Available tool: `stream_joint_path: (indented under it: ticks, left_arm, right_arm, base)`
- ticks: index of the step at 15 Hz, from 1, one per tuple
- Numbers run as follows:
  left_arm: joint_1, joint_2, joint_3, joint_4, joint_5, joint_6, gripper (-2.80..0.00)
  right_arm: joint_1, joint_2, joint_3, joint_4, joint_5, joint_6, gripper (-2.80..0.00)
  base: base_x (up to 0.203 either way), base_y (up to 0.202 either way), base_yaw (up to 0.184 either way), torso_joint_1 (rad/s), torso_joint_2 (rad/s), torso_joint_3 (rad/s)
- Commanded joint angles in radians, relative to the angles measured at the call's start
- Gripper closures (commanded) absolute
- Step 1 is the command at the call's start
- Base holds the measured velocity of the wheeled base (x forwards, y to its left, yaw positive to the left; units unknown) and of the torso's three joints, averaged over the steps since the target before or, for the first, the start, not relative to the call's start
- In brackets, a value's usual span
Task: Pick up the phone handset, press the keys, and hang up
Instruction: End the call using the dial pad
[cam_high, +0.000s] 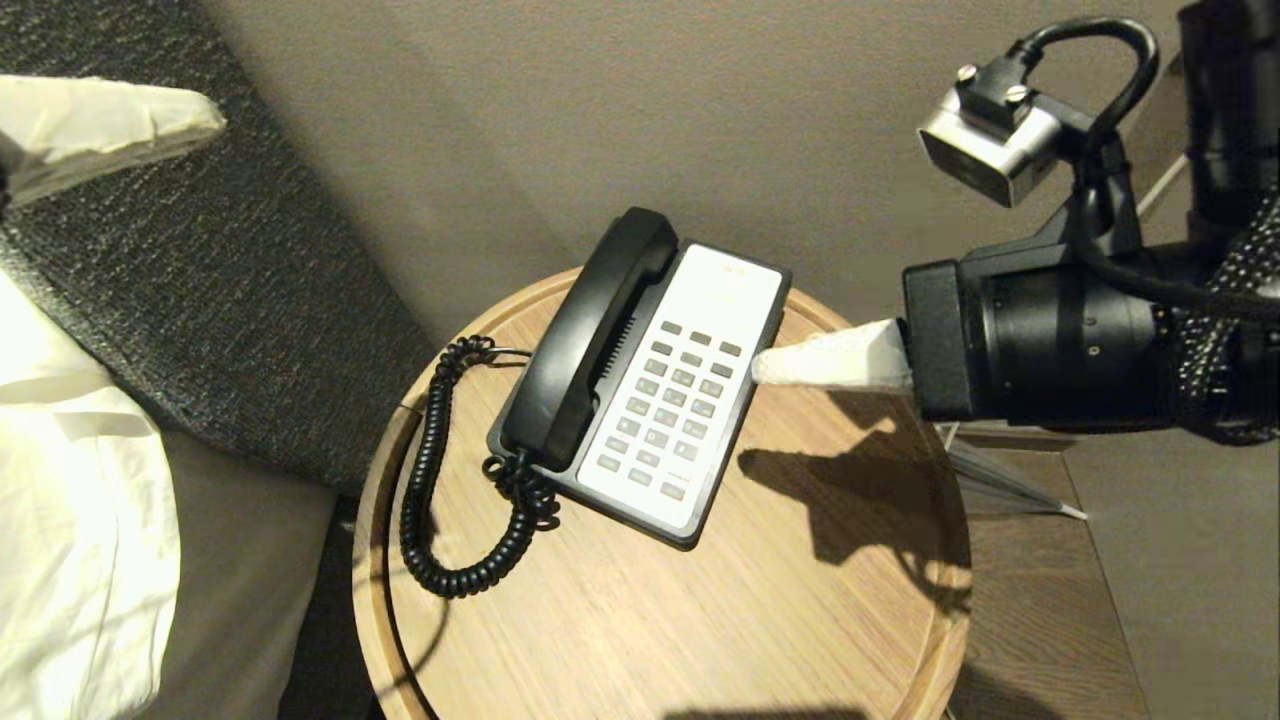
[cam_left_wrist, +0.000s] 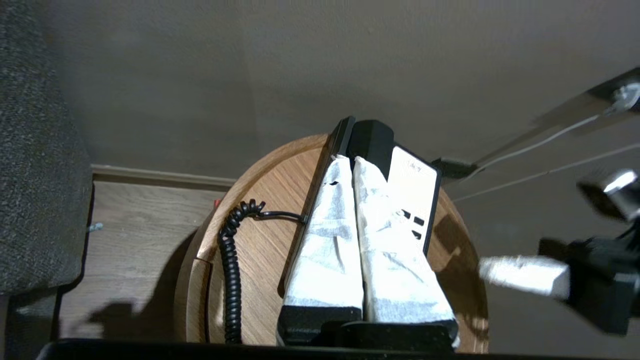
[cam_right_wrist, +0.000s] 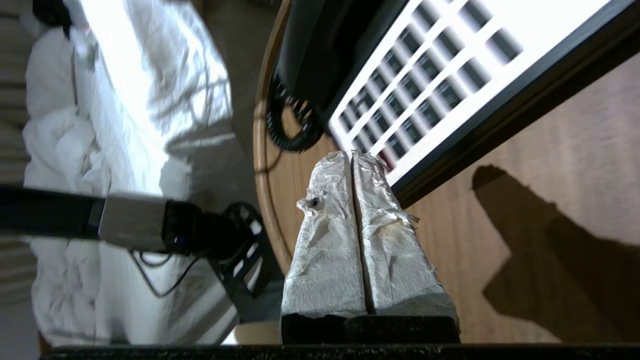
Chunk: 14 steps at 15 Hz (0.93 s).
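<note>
Black handset (cam_high: 590, 340) rests in its cradle while our right gripper (cam_high: 765, 366), fingers pressed together like one poking finger, points from 3 o'clock at the keys (cam_high: 668, 415); our left gripper (cam_high: 215, 122), fingers together and holding nothing, waits at 10 o'clock.

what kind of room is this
Probably a hotel bedroom: a corded desk phone sits on a small round wooden side table, right beside white bedding and a dark upholstered headboard.

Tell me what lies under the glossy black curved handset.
The glossy black curved handset rests in the cradle side of the flat black phone base; a ribbed grille strip shows beside it. The cradle itself is covered.
</note>
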Motion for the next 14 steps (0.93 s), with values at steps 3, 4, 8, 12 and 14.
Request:
stream_joint_path:
  ticks: [3, 4, 8, 12, 14]
  left_arm:
    - [0.008, -0.016, 0.0, 0.001, -0.001, -0.008, 0.0]
    - [0.009, -0.016, 0.001, 0.001, -0.004, -0.008, 0.0]
    - [0.011, -0.016, 0.001, 0.002, -0.004, -0.01, 0.0]
    - [0.017, -0.021, 0.002, 0.002, -0.006, -0.01, 0.0]
    - [0.017, -0.026, 0.003, 0.004, -0.006, -0.02, 0.0]
  right_arm:
    - [0.026, 0.02, 0.019, 0.018, 0.015, 0.001, 0.0]
    - [0.03, 0.025, 0.019, 0.018, 0.025, 0.0, 0.0]
    - [0.038, 0.06, 0.027, 0.021, 0.047, -0.006, 0.0]
    - [0.045, 0.102, 0.024, 0.014, 0.031, -0.009, 0.0]
    - [0.044, 0.113, 0.027, 0.0, 0.032, -0.009, 0.0]
  base:
    - [0.0, 0.0, 0.0, 0.0, 0.0, 0.0]
    - [0.0, 0.0, 0.0, 0.0, 0.0, 0.0]
    - [0.0, 0.0, 0.0, 0.0, 0.0, 0.0]
    - [0.0, 0.0, 0.0, 0.0, 0.0, 0.0]
    - [0.0, 0.0, 0.0, 0.0, 0.0, 0.0]
